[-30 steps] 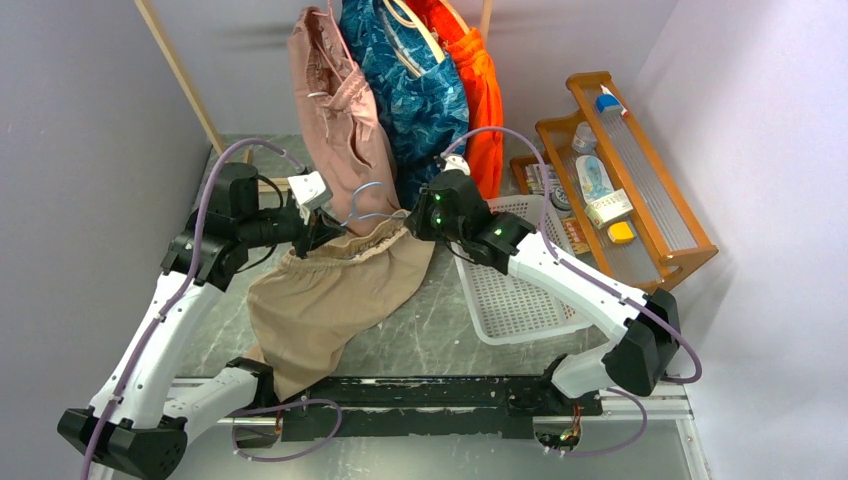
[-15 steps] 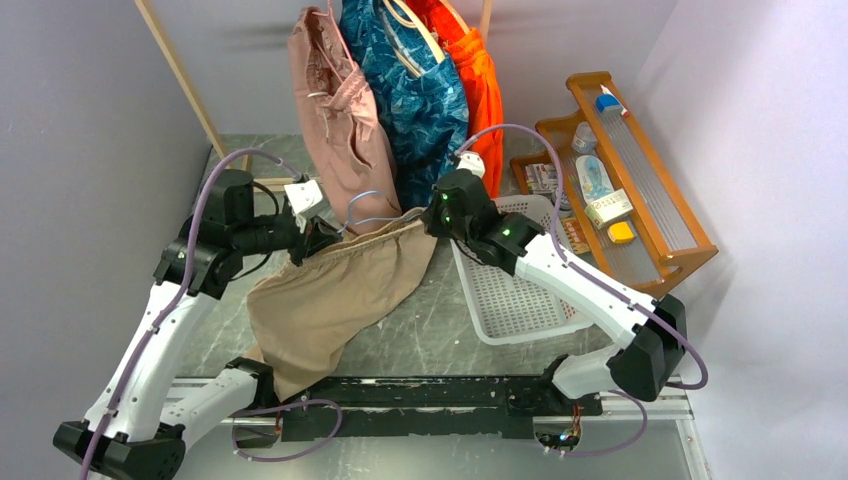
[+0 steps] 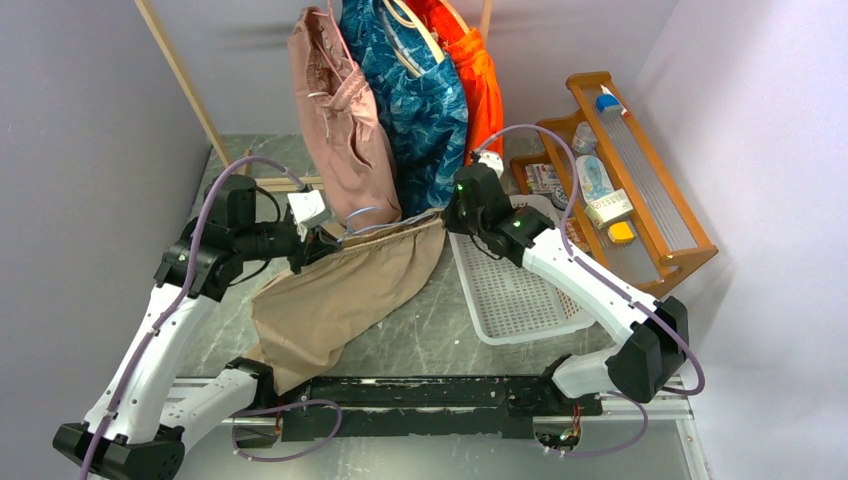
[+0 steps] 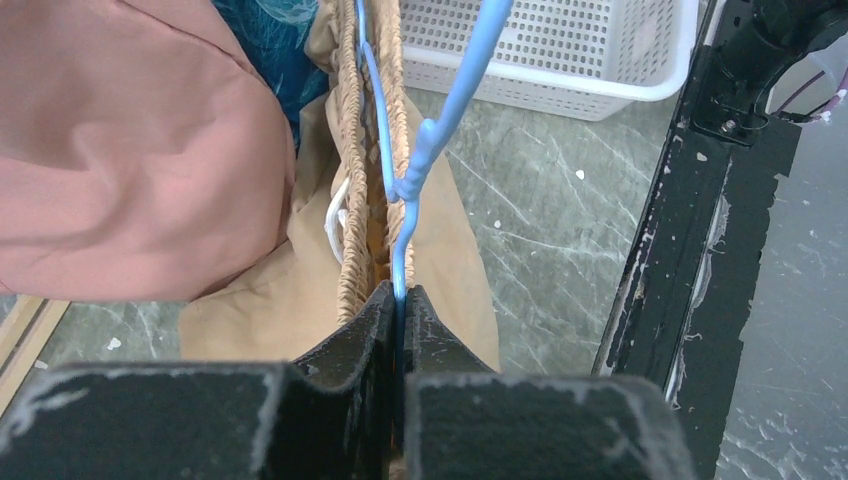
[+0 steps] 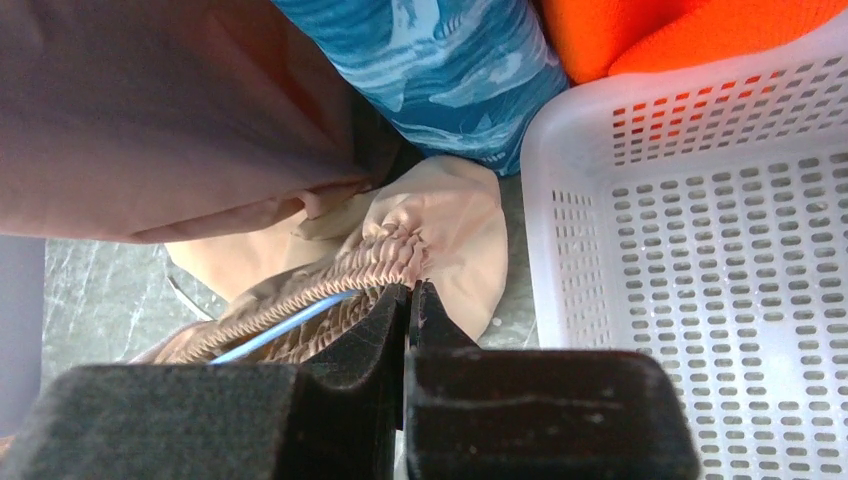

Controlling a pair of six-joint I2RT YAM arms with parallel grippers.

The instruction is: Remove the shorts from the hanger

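Above a marbled tabletop [image 3: 440,340], the tan shorts [image 3: 330,295] are held stretched: their blue hanger [image 4: 440,110] is clamped in the left gripper [image 4: 398,300], their waistband pinched in the right gripper [image 5: 412,295]. Pink shorts [image 3: 345,130], blue patterned shorts [image 3: 425,110] and orange shorts [image 3: 483,90] are hung just behind; a white basket [image 3: 510,290] is set alongside.

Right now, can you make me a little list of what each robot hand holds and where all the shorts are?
left gripper: shut on the blue hanger
right gripper: shut on the tan shorts waistband
tan shorts: stretched between both grippers, hanger inside waistband, legs on table
pink shorts, blue patterned shorts, orange shorts: hanging at the back
white basket: beside the right arm
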